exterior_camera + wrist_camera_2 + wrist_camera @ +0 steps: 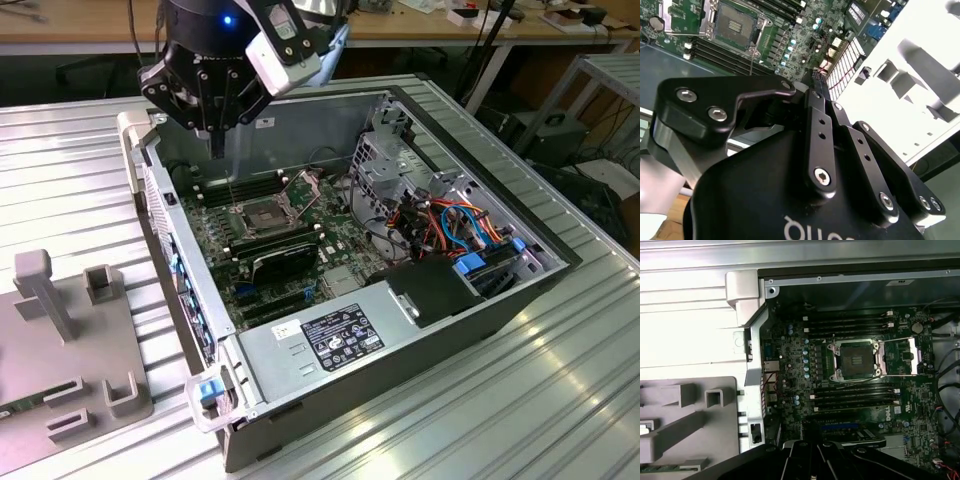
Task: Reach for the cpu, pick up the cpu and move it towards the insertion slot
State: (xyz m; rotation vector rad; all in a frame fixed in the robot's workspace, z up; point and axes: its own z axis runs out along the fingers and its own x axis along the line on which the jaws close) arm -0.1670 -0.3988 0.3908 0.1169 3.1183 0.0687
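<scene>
Hovering above slot (262, 213), far-left in case (320, 115) — gripper (217, 135) pressed together; no cpu pinched; slot looks bare.

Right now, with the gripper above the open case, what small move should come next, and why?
Probably a small slide toward the exterior view's right, kept high. The gripper hangs above the case, toward the exterior view's left of the slot, whose dark centre lies bare, so centring over it before any lowering looks safer.
</scene>
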